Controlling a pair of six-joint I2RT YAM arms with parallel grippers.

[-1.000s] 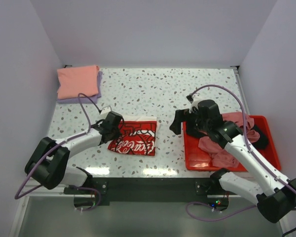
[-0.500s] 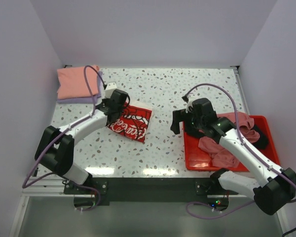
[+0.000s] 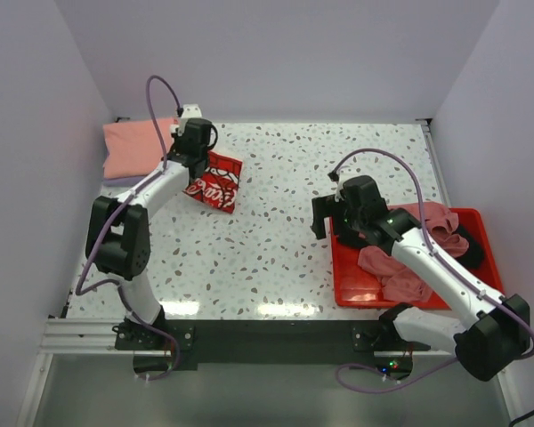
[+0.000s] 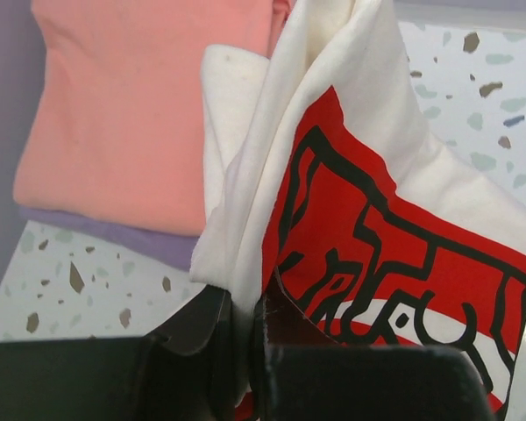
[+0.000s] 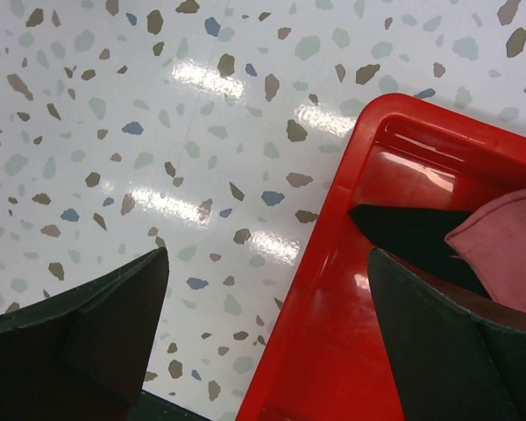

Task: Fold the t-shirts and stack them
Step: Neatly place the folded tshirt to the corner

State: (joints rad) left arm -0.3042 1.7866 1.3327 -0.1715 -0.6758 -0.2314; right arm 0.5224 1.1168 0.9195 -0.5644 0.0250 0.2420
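Left pincer [image 4: 244,323] first: its jaws are pressed together on a bunched edge of the cream-white tee [image 4: 377,219], the cloth squeezed between the dark fingers in the wrist view. From that clamped edge the tee, with its red and black print, trails away on a slant toward the near right across the worktop [image 3: 320,169]. Whether its lower end rests on the surface or hangs just above it, I cannot tell.

Now the relation that matters. The stack sits just beside the pincer in the far-left corner, out to its left: a salmon-pink tee [image 3: 133,147] lying flat on a lavender tee [image 4: 114,232], of which only the near edge peeks out. The held tee's long axis points away from that stack, not over it, so my read is that the cloth has to be swung leftward and laid down square on top. The left arm is plainly the nearer one; it is already reaching into that corner.

Over to the right pincer [image 5: 263,351]: jaws spread wide apart, holding nothing, hanging over the left rim of the red tray [image 5: 333,289]. Inside the tray a dusty rose tee [image 3: 409,267] is heaped with a black tee [image 5: 412,232] partly under it, both unfolded and well apart from the stack.
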